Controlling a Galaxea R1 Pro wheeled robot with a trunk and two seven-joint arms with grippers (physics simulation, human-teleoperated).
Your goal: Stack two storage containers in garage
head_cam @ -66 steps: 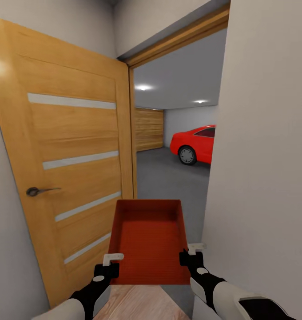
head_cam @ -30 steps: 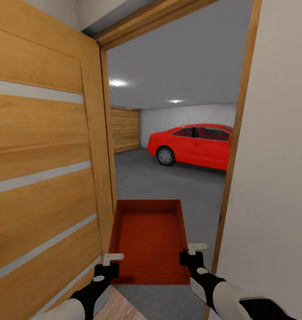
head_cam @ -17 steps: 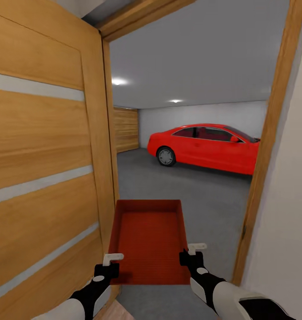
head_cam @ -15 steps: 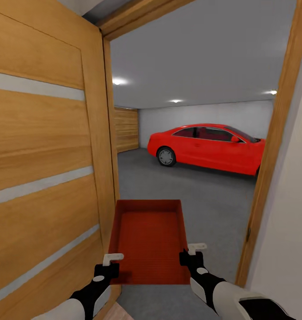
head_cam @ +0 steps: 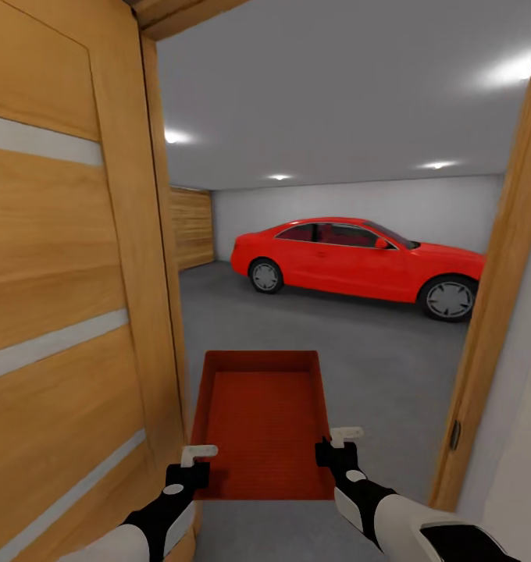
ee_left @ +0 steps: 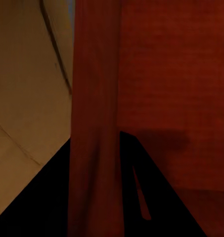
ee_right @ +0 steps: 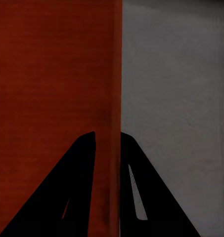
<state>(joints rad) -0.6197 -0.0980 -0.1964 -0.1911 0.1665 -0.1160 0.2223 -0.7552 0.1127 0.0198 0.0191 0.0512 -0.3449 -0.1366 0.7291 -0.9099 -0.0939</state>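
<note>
One red-orange storage container (head_cam: pixel 261 425), open-topped and empty, hangs level in front of me over the garage's dark grey floor (head_cam: pixel 359 367). My left gripper (head_cam: pixel 197 467) is shut on its left wall near the near corner. My right gripper (head_cam: pixel 329 450) is shut on its right wall. In the left wrist view the red wall (ee_left: pixel 94 74) runs between the two black fingers of the left gripper (ee_left: pixel 96 143). The right wrist view shows the right gripper (ee_right: pixel 108 136) clamping the container's wall (ee_right: pixel 114 64), with grey floor (ee_right: pixel 176 74) beside it.
I am in a doorway. An open wooden door with pale stripes (head_cam: pixel 62 312) stands close on the left, the wooden door frame (head_cam: pixel 492 328) on the right. A red car (head_cam: pixel 359 261) is parked across the garage's far side. Open concrete lies between it and me.
The camera has moved forward through the doorway: the door and frame have slid outward and more of the car has come into sight. Both grippers hold the container as before.
</note>
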